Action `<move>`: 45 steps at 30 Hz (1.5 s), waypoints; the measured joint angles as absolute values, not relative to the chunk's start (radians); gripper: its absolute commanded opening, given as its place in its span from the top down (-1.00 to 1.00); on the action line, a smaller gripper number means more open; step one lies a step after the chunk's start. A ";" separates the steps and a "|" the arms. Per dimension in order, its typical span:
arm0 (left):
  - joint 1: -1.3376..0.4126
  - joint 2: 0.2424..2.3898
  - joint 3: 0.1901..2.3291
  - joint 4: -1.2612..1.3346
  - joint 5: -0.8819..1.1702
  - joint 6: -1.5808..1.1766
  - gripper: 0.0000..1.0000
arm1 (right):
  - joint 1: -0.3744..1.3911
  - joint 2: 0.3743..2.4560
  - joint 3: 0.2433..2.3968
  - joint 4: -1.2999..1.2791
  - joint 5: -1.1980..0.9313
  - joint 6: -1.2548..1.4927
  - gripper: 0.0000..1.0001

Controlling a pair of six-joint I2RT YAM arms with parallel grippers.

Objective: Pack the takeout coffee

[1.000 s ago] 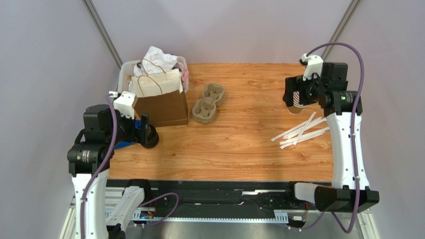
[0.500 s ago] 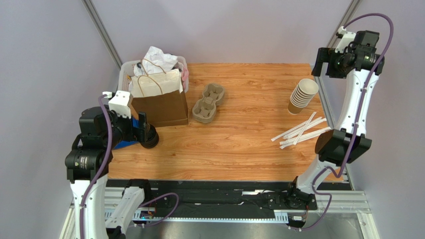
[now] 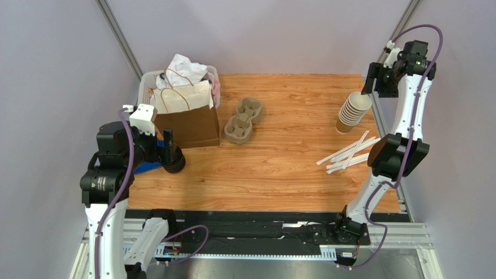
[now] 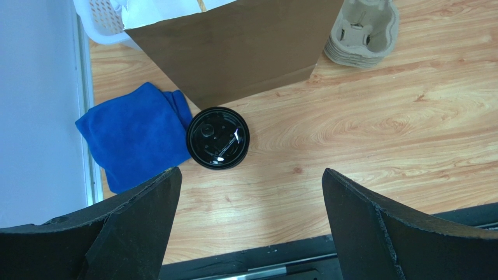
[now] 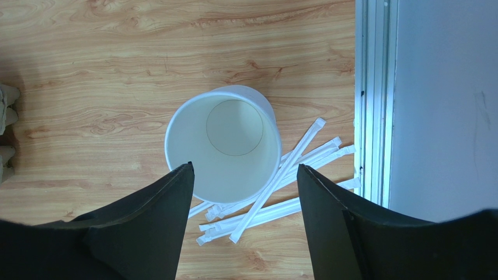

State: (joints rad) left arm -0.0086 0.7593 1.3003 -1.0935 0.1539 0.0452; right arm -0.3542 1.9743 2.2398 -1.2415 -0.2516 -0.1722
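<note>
Right tool point(image 5: 244, 175) shifted over cream cups point(image 5: 222, 143), spread

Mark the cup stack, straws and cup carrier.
cup stack point(image 5: 234, 127): right wrist view, inside floor of top cup.
straws point(image 3: 351, 152): top external view, middle of bundle.
cup carrier point(image 3: 243, 120): top external view, waist between wells.

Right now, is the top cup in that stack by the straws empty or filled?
Empty. The right wrist view looks straight down into the top cup and shows only its bare white bottom.
</note>
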 measured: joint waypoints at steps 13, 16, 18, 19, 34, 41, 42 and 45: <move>-0.009 0.772 1.289 -1.072 0.147 0.039 -0.98 | -0.365 2.055 2.257 -1.240 -0.253 -0.151 0.02; -0.009 0.776 1.289 -1.071 0.147 0.039 -0.98 | -0.370 2.070 2.257 -1.240 -0.253 -0.145 0.25; -0.009 0.780 1.289 -1.070 0.147 0.038 -0.98 | -0.370 2.076 2.257 -1.240 -0.253 -0.142 0.44; -0.009 0.782 1.289 -1.068 0.147 0.038 -0.98 | -0.372 2.079 2.257 -1.240 -0.254 -0.137 0.52; -0.009 0.801 1.271 -1.053 0.148 0.025 -0.98 | -0.387 2.094 2.258 -1.240 -0.269 -0.126 1.00; -0.009 0.802 1.271 -1.052 0.147 0.024 -0.98 | -0.407 2.095 2.258 -1.242 -0.296 -0.116 1.00; -0.009 0.802 1.271 -1.052 0.148 0.024 -0.98 | -0.410 2.095 2.258 -1.242 -0.303 -0.115 1.00; -0.009 0.802 1.271 -1.051 0.148 0.024 -0.98 | -0.418 2.095 2.258 -1.248 -0.327 -0.110 1.00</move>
